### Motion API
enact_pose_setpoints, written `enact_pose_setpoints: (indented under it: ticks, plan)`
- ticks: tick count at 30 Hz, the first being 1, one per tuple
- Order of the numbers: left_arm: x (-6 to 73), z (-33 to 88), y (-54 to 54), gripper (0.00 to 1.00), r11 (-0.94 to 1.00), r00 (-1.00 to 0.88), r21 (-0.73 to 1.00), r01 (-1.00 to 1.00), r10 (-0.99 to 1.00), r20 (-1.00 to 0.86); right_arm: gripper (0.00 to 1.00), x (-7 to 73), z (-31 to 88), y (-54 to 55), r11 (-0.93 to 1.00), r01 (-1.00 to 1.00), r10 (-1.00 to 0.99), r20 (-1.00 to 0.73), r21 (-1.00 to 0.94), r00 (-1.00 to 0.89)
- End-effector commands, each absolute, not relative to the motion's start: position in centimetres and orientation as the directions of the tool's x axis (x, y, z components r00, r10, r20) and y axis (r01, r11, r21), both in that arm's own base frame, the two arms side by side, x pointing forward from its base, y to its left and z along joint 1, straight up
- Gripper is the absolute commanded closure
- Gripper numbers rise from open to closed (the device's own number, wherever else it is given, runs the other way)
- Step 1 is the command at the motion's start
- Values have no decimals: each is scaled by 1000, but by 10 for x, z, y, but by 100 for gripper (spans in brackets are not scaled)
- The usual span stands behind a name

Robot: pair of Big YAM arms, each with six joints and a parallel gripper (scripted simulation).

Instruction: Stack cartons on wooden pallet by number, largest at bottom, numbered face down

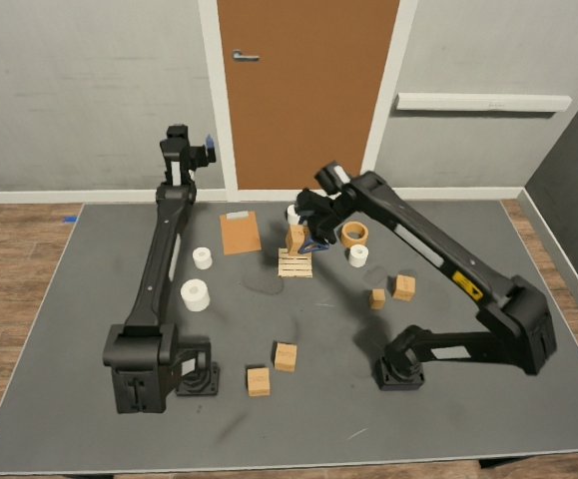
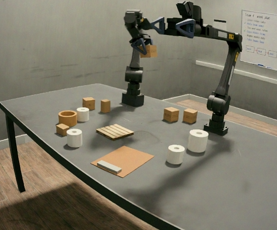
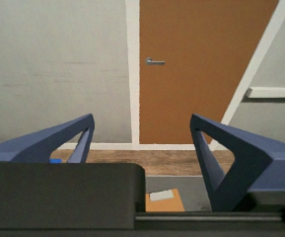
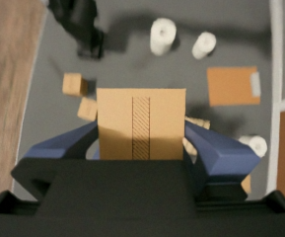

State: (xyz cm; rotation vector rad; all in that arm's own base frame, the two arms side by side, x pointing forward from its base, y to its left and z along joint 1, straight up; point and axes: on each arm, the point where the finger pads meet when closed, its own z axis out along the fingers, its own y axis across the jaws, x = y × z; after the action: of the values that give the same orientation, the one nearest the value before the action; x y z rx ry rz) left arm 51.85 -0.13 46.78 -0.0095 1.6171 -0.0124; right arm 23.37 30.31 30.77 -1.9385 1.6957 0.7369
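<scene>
So that it presumably can clear its neighbours on the way to the column, the tan carton [image 1: 293, 239] [image 2: 152, 51] [image 4: 116, 123], with a hatched strip [image 4: 141, 128] down one face, hangs above the bench [image 1: 304, 427] [image 2: 207, 183] [image 3: 193, 188] [image 4: 43, 123], clamped between the right jaws, partly open around it, the pallet [image 1: 294, 266] [image 2: 115, 132] [image 4: 199, 122] towards six o'clock in the top view, the left jaws wide and empty.

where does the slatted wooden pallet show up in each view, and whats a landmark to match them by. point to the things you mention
Top: slatted wooden pallet [image 1: 294, 269] [image 2: 114, 131] [image 4: 199, 122] near the centre, just below the held carton.
Exterior: left of centre, fully visible.
Left wrist: not in it.
Right wrist: right of centre, mostly hidden behind the carton and finger.
Shared landmark: the orange-brown clipboard [image 1: 240, 235] [image 2: 128, 158] [image 3: 165, 204] [image 4: 231, 88], visible in all four.
</scene>
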Motion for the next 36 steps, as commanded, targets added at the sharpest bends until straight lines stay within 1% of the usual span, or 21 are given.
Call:
enact_pose_setpoints:
  ticks: [1,4,7,9,10,16,18,21,26,27,28,31,36]
  plan:
    - [518,498,0,0,1000,11,0,0,0,-1000,45,244,309,297,-44,-999,-632,-774,-14,39]
    - [518,498,0,0,1000,11,0,0,0,-1000,45,243,311,299,-11,-1000,-477,-879,26,-17]
    - [518,498,0,0,1000,11,0,0,0,-1000,45,236,304,296,5,-993,-377,-919,120,-113]
    - [518,498,0,0,1000,11,0,0,0,-1000,45,236,304,296,5,-993,-377,-919,120,-113]
    - [518,498,0,0,1000,11,0,0,0,-1000,45,235,307,300,-7,-994,-333,-937,114,-105]
    - [518,498,0,0,1000,11,0,0,0,-1000,45,234,281,296,11,-964,-236,-936,265,-261]
    - [518,498,0,0,1000,11,0,0,0,-1000,45,230,277,298,-10,-967,-213,-946,253,-245]
    - [518,498,0,0,1000,11,0,0,0,-1000,45,233,265,300,-5,-952,-186,-936,306,-300]
    - [518,498,0,0,1000,11,0,0,0,-1000,45,234,259,301,-3,-944,-155,-933,329,-325]
    - [518,498,0,0,1000,11,0,0,0,-1000,45,234,272,301,-13,-962,-112,-956,273,-270]
    - [518,498,0,0,1000,11,0,0,0,-1000,45,238,263,303,-6,-954,-113,-948,300,-298]
    - [518,498,0,0,1000,11,0,0,0,-1000,45,237,261,306,-15,-955,-74,-953,295,-293]
    - [518,498,0,0,1000,11,0,0,0,-1000,45,238,265,308,-21,-968,3,-968,250,-250]
